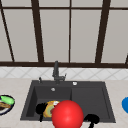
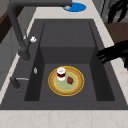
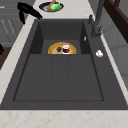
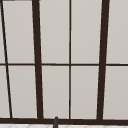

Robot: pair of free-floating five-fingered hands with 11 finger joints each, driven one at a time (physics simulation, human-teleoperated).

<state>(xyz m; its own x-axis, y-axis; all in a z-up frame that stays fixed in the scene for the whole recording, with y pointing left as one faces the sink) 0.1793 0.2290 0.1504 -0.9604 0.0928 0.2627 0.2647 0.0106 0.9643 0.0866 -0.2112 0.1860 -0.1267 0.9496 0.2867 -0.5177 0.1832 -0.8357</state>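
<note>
Looking from the front, you have a red ball (image 1: pixel 67 114) nearest you, close to the front camera. Your left hand (image 1: pixel 40 109) hovers over the basin's front rim with fingers straight and slightly spread; your right hand (image 1: pixel 92 119) sits by the drainboard, fingers unclear. Behind them, a yellow-rimmed plate (image 2: pixel 66 80) carrying a small jar (image 2: pixel 61 73) lies in the basin (image 2: pixel 67 42). Farther back stands the faucet (image 1: pixel 56 72).

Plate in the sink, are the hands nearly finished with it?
Barely started. Done: nothing yet; the plate lies flat in the sink's left basin, carrying a small jar and a red piece. In hand: nothing; the left hand hovers by the plate, the right hand farther right. Left: everything is untouched.
</note>
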